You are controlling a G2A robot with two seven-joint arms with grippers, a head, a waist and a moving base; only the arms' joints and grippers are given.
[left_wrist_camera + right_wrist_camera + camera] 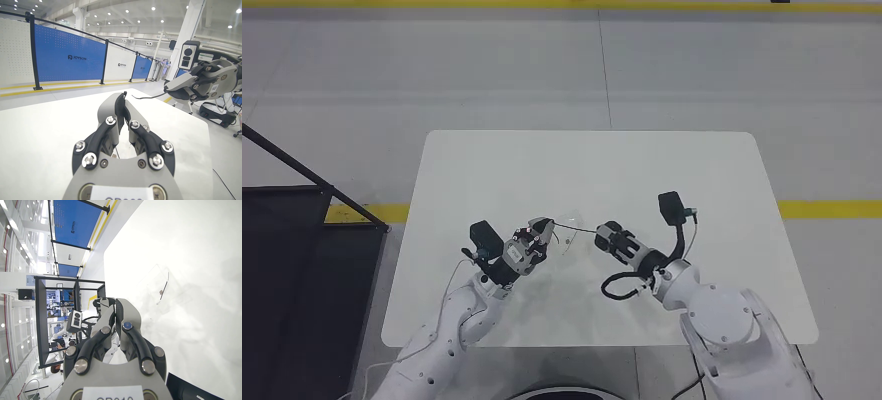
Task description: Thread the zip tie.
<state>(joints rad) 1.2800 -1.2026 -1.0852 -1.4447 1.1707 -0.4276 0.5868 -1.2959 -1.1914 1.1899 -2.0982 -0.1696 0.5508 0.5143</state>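
A thin black zip tie point(577, 228) spans the gap between my two grippers above the white table point(642, 170), near its middle. My left gripper point(123, 96) is shut on the head end, and the square head point(125, 93) sticks out just past its fingertips. My right gripper point(166, 88) is shut on the tail point(145, 97), whose free tip points toward the head and stops a short way from it. In the right wrist view the right gripper point(114, 303) is closed, with a curl of strap point(103, 301) beside it. From above, the left gripper point(540, 232) faces the right gripper point(604, 236).
A clear plastic bag point(155, 279) with a dark strip in it lies flat on the table beneath the zip tie, also seen from above point(568, 217). A black frame point(282, 260) stands off the table's left side. The table extends well beyond the arms.
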